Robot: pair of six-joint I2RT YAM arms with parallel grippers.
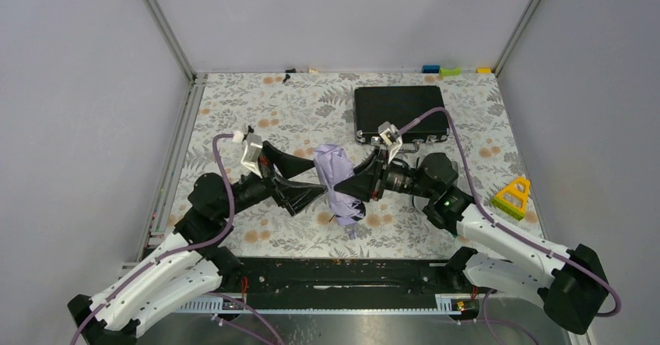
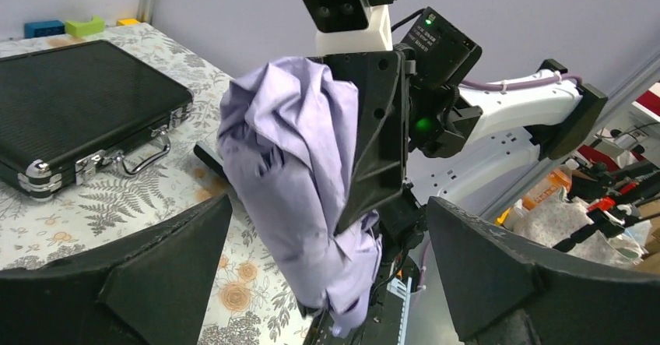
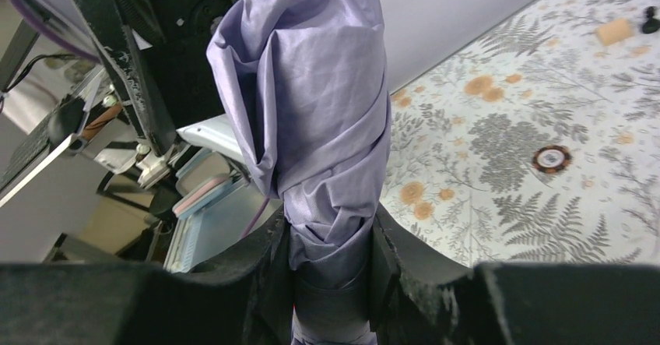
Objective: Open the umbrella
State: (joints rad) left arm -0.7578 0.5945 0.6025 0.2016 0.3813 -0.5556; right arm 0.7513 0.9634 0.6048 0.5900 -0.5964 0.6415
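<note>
The umbrella (image 1: pixel 338 181) is folded, its pale lavender canopy bunched and wrinkled, held off the table at mid-scene. My right gripper (image 1: pixel 359 184) is shut on the umbrella's lower part; in the right wrist view the fabric (image 3: pixel 315 103) rises from between my fingers (image 3: pixel 272 263). My left gripper (image 1: pixel 311 181) is open to the left of the umbrella; in the left wrist view its wide-spread fingers (image 2: pixel 167 259) flank the hanging umbrella (image 2: pixel 300 189) without touching it. Shaft and ribs are hidden by fabric.
A flat black briefcase (image 1: pixel 400 111) lies at the back right of the floral table (image 1: pixel 257 111). A yellow triangular toy (image 1: pixel 511 196) sits at the right edge. Small coloured blocks (image 1: pixel 448 70) line the back wall. A small brown disc (image 3: pixel 551 157) lies on the cloth.
</note>
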